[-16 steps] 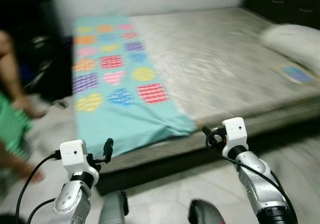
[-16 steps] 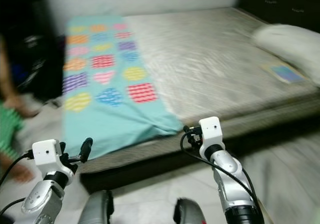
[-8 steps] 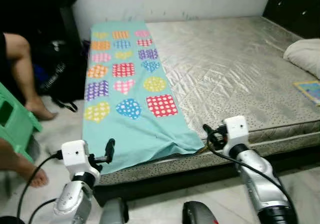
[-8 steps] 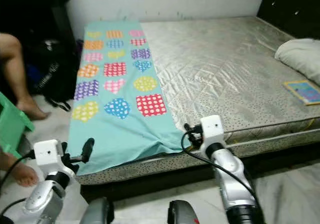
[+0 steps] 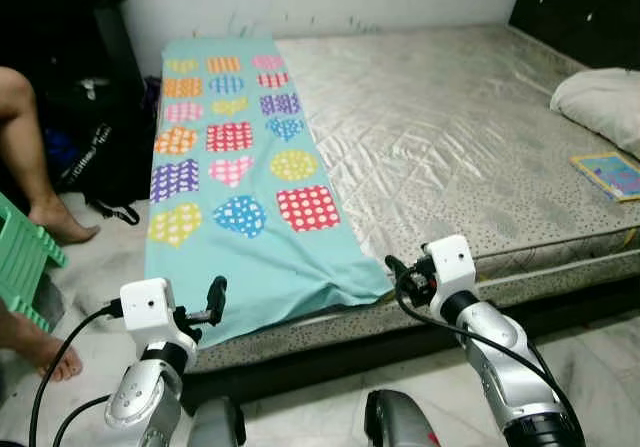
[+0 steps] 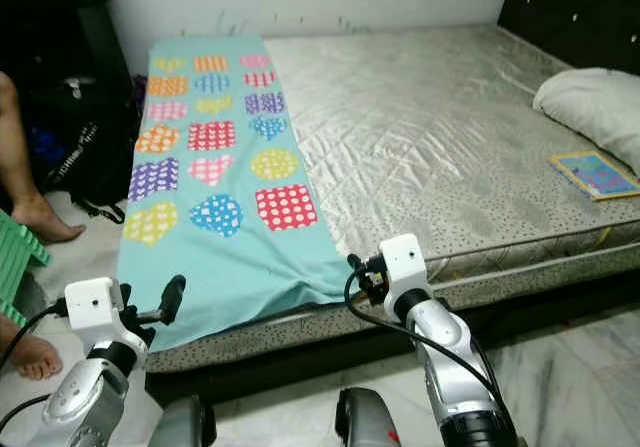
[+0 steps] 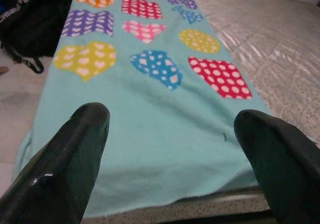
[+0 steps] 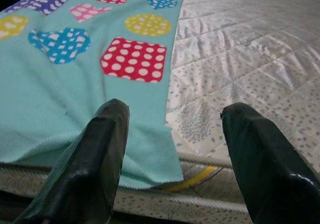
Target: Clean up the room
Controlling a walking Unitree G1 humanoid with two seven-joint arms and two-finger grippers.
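A teal blanket [image 5: 240,187] with coloured hearts and patches lies flat along the left side of a bare grey mattress [image 5: 450,127], its near edge hanging over the front. My left gripper [image 5: 214,295] hovers open in front of that near edge, and in the left wrist view the blanket [image 7: 165,134] shows between the fingers [image 7: 75,154]. My right gripper [image 5: 392,269] is open just before the blanket's near right corner [image 8: 160,169]. Neither gripper touches the cloth.
A white pillow [image 5: 600,102] and a thin picture book [image 5: 612,172] lie at the mattress's right. On the left are a black backpack [image 5: 95,157], a green stool [image 5: 25,257] and a seated person's leg [image 5: 30,157] and foot [image 5: 50,352]. Pale tiled floor [image 5: 590,337] runs before the bed.
The whole picture has shifted and sharpened as the camera moved and settled facing the bed. Both arms keep much the same raised pose, grippers open.
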